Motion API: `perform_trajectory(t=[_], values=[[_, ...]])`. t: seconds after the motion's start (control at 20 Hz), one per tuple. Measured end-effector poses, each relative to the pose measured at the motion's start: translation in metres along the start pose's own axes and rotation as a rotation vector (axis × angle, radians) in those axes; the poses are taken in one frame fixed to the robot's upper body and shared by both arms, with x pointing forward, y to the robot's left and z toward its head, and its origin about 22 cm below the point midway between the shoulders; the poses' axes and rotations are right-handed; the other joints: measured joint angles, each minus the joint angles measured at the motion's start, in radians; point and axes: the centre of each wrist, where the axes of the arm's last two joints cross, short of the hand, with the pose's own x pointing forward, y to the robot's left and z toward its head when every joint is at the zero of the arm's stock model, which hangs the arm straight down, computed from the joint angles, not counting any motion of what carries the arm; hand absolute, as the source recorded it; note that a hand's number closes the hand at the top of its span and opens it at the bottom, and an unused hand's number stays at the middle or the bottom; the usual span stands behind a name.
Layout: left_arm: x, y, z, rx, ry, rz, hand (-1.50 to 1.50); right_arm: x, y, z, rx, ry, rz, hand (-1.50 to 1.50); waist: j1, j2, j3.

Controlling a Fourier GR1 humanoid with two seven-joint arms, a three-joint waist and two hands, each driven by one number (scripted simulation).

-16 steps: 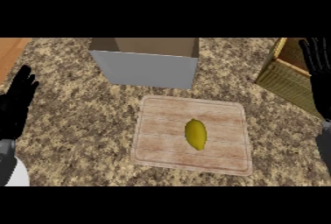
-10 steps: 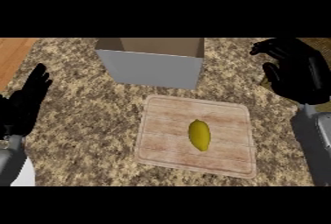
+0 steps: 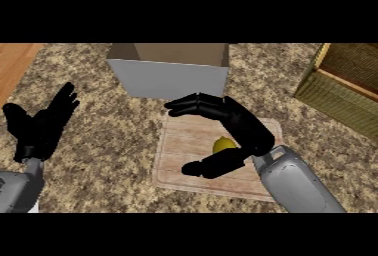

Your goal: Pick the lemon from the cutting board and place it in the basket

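Observation:
A yellow lemon [image 3: 224, 145] lies on the pale wooden cutting board [image 3: 184, 150] at the centre of the speckled counter. My right hand [image 3: 238, 131] hovers over the board, open, fingers arched above the lemon and thumb [image 3: 214, 165] stretched out below it; the thumb hides the lower part of the fruit. I cannot tell whether the hand touches it. The woven olive basket [image 3: 343, 90] stands at the far right, partly cut off. At the left edge my left hand [image 3: 43, 127] rests open, fingers up.
A grey box [image 3: 168, 72] with a brown open interior stands behind the board at the counter's back. A strip of orange wooden floor [image 3: 15, 62] shows at the upper left. Speckled stone counter [image 3: 103, 165] surrounds the board.
My right hand has swung from the upper right, near the basket, down and left over the cutting board and now partly covers the lemon. The view has shifted slightly.

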Motion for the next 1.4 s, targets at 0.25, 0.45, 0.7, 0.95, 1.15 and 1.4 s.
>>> perform_trajectory(t=[0.25,0.45,0.7,0.95,1.15,1.4], values=[[-0.007,0.005,0.003,0.007,0.019,0.012,0.0,0.036,0.033,-0.034,0.039,0.106,0.057,-1.5,-0.021,-0.007,-0.001],[-0.009,0.006,0.004,0.013,0.033,0.018,0.0,0.062,0.016,-0.058,0.122,0.264,0.218,-1.5,-0.033,-0.015,-0.002],[-0.011,0.006,0.003,0.027,0.036,0.013,0.0,0.086,-0.023,-0.079,0.156,0.479,0.552,-1.5,-0.046,-0.02,-0.003],[-0.011,0.006,0.001,0.023,0.032,0.016,0.0,0.126,-0.066,-0.103,0.197,0.642,0.663,-1.5,-0.041,-0.015,-0.002],[-0.002,0.002,-0.003,0.022,0.025,0.015,0.0,0.137,-0.092,-0.112,0.32,0.735,0.634,-1.5,-0.037,-0.012,-0.001],[-0.004,0.003,0.0,0.021,0.027,0.011,0.0,0.138,-0.128,-0.093,0.397,0.746,0.533,-1.5,-0.037,-0.01,0.0]])
